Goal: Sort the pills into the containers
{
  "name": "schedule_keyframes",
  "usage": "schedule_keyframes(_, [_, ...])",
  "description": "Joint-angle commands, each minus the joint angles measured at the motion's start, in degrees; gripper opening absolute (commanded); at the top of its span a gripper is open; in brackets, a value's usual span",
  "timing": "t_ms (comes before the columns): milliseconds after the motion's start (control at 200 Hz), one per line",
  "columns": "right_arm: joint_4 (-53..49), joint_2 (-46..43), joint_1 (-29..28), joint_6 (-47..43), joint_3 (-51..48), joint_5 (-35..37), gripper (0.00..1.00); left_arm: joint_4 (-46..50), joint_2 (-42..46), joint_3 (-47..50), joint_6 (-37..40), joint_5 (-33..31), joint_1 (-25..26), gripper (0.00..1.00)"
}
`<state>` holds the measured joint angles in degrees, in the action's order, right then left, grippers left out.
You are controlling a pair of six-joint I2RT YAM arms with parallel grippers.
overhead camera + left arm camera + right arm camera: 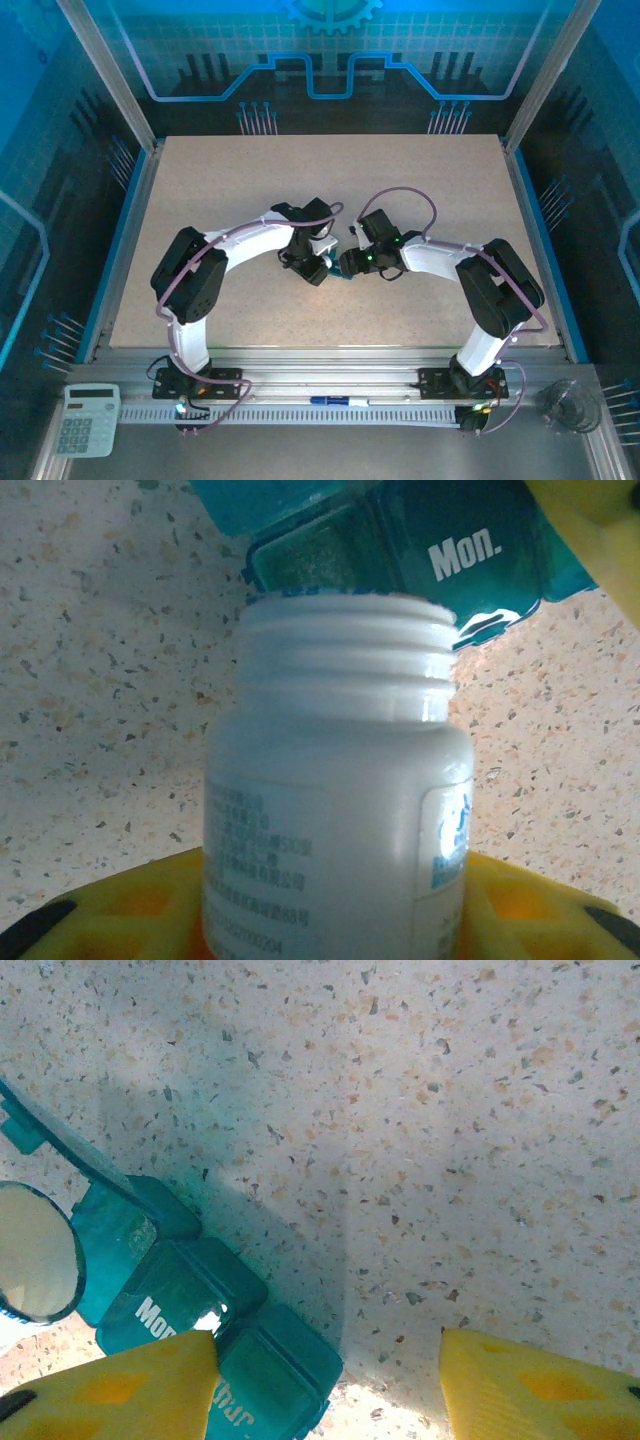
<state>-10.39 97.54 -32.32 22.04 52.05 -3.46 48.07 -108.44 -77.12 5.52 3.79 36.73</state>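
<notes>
**Mid-table: bottle mouth at pill box, bare room all round**

Around both sets of fingers the table is bare speckled board, w/ wide free room to the far side, left and right. Metal frame rails edge it, well apart from the fingers. Behind the arm bases, off the board, lie a calculator and a pen.

Left fingers pinch a white bottle low on its body, one yellow pad each side. Cap is off and the threaded neck points away from the fingers. Just ahead of the mouth sits the pill box, teal. Can't tell if rim and box touch.

Right fingers are spread, w/ bare table and one end of the pill box btwn them. The pill box lies at the view-left finger, partly under its tip and reaching into the gap. That finger's yellow tip also shows over the box corner in the left wrist view.

Contents:
- Pill box: the "Mon." lid is down. The compartment beside it, nearest the bottle mouth, is open w/ its flap raised. Inside I see only speckle, so can't tell if a pill is there. The next lid's print is partly hidden.
- Bottle: from the right wrist, the round mouth looks pale inside; contents not readable.

From above, both wrists meet nose to nose, w/ a sliver of teal btwn them.
</notes>
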Motion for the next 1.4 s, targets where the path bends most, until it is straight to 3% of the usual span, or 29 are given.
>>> schedule_keyframes(0, [-0.1, 1.2, -0.8, 0.4, -1.3, 0.2, 0.61, 3.5, -1.0, -2.3, 1.8, -1.5, 0.8, 0.00])
schedule_keyframes(1391, [0.5, 1.7, -0.8, 0.9, -1.3, -0.1, 0.61, 13.6, -7.1, -11.7, 6.0, -5.7, 1.6, 0.00])
